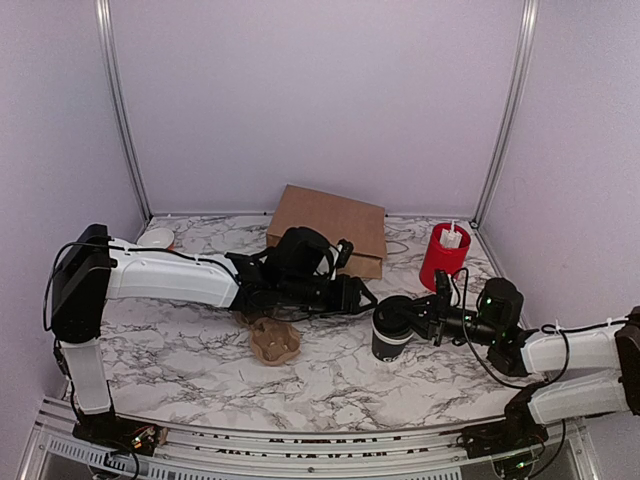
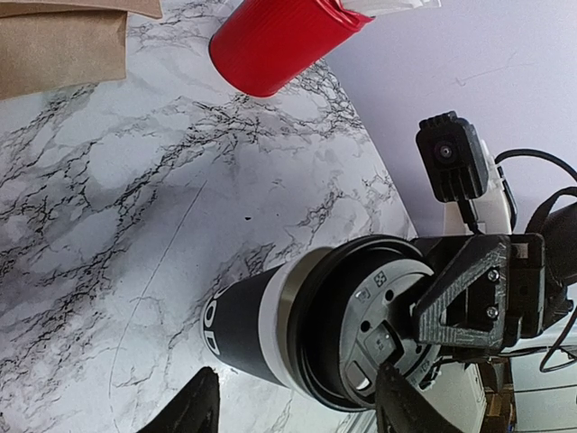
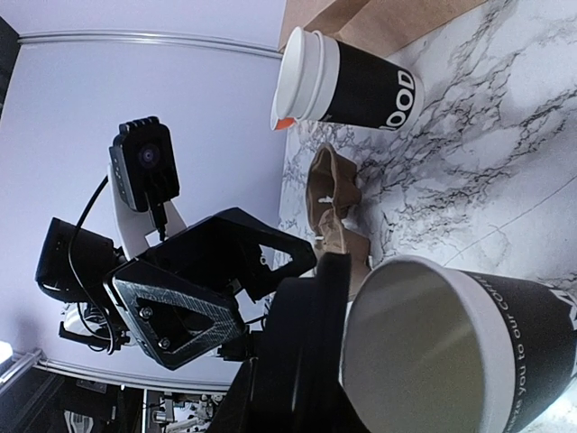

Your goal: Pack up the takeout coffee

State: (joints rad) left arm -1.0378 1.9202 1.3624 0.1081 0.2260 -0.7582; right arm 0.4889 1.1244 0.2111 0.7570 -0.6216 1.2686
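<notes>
At mid-table, right hand (image 1: 416,318) pinching lid (image 2: 361,334) at cup (image 2: 239,329) rim

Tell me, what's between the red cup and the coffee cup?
Just bare marble table between the red cup and the takeout coffee; the left wrist view shows it.

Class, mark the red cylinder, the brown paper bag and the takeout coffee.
red cylinder (image 1: 441,262), top view, side wall.
brown paper bag (image 1: 330,222), top view, flat face.
takeout coffee (image 2: 238,328), left wrist view, lettered side.

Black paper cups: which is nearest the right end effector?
The black paper cup with the round black plastic lid at its mouth; the other stands near the brown bag.
</notes>
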